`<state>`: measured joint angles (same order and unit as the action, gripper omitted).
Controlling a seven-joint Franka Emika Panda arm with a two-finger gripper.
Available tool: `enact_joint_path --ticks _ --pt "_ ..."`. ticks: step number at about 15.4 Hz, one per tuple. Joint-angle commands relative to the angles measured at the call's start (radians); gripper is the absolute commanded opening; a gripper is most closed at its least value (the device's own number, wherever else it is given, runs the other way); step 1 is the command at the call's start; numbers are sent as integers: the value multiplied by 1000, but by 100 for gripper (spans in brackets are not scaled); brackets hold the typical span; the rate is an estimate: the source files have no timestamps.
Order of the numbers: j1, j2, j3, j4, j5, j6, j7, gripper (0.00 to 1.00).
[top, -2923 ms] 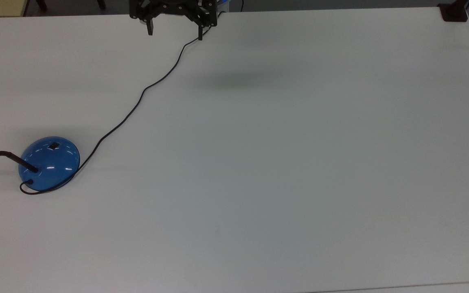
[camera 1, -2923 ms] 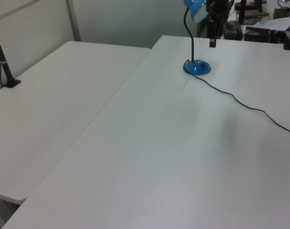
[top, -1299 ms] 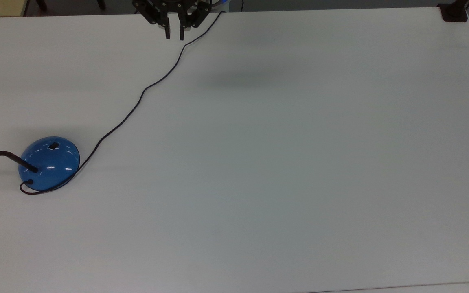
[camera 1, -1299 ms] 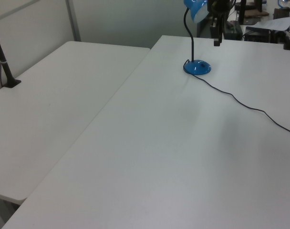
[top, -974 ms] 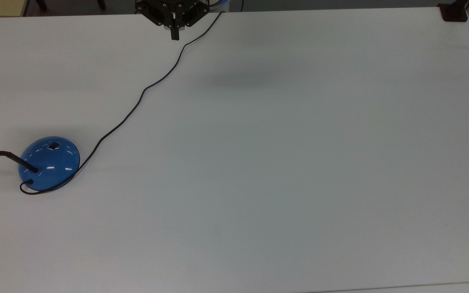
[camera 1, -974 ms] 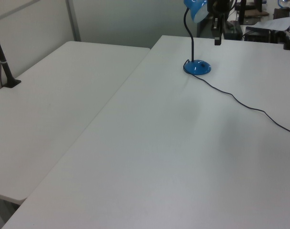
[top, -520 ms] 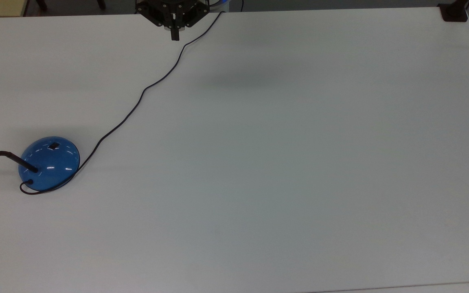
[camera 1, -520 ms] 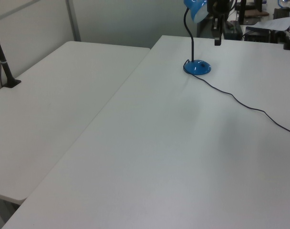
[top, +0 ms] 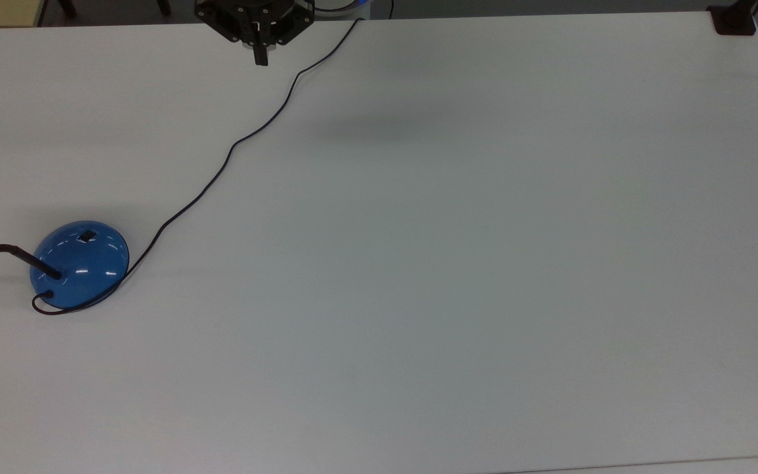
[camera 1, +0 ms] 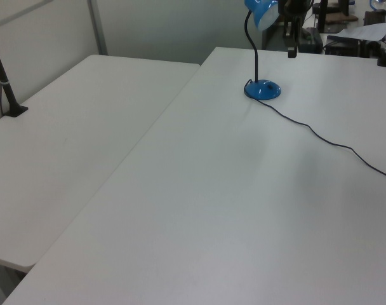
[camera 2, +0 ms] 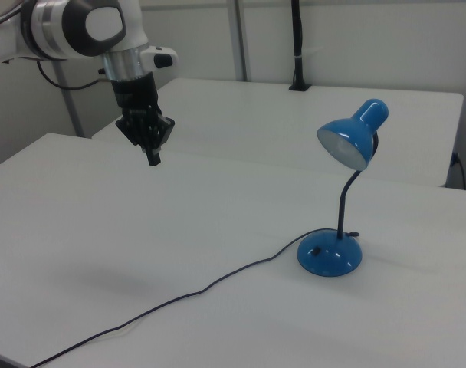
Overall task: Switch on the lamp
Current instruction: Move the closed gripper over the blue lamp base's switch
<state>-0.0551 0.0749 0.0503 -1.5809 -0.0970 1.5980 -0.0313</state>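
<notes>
One lamp [camera 2: 331,255] stands on the white table [top: 458,263] before you, its blue dome base at the top view's left edge and its shade [camera 2: 354,133] raised on a thin black neck [camera 2: 343,201], facing the right view's left. Your gripper [camera 2: 152,159] hangs in the air above the table, well apart from the lamp, at the top of the top view [top: 260,60] and toward the right view's upper left, its two fingers pressed together with nothing between them. You can see the small black switch [top: 88,234] on top of the base, untouched, and the bulb unlit. From the base, the black cord [top: 221,171] snakes across the tabletop toward the table's far edge in the top view, passing just beside the gripper. Your arm [camera 2: 87,31] reaches in from the right view's upper left. Behind it stands a second white table [camera 2: 310,123].
</notes>
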Motion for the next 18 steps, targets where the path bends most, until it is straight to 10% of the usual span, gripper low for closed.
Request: enact_joint_path --ticks 1,18 --pt "-26 10 -1 -10 -4 -15 -21 0" --pt "-241 91 -3 -199 33 399 51 0"
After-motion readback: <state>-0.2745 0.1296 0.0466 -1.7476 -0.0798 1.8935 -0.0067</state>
